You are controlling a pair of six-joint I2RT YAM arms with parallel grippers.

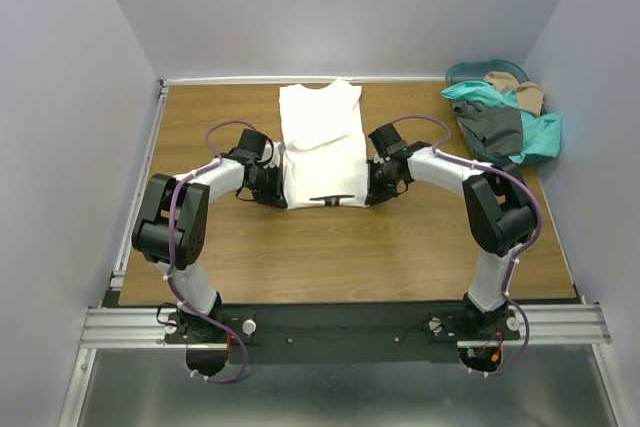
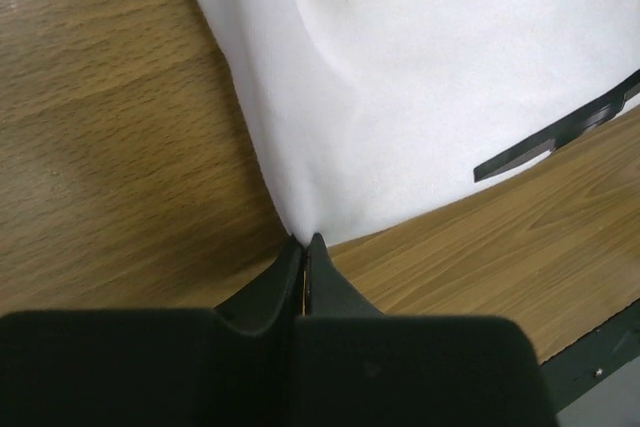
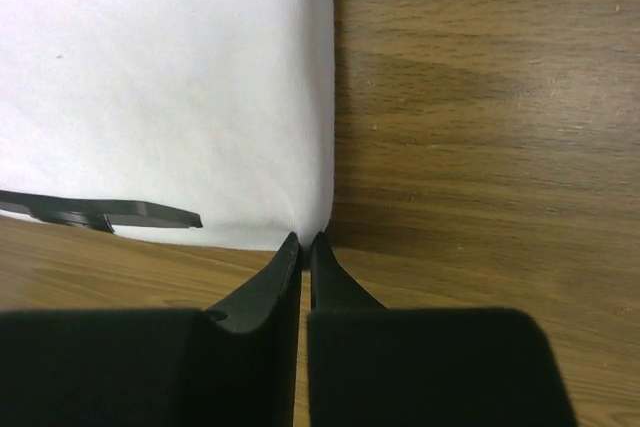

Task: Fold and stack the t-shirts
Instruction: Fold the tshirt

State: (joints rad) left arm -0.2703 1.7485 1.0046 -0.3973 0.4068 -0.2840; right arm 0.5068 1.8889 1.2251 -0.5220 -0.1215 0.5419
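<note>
A large white t-shirt lies lengthwise on the wooden table, collar end far, with a dark mark near its front hem. My left gripper is at the shirt's near left corner. In the left wrist view the left gripper is shut on that corner of the white t-shirt. My right gripper is at the near right corner. The right wrist view shows the right gripper pinched on the corner of the white t-shirt, with only a thin slit between the jaws.
At the far right corner stands a round teal basket. A teal shirt, a dark grey one and a tan one spill out of it. White walls enclose the table on three sides.
</note>
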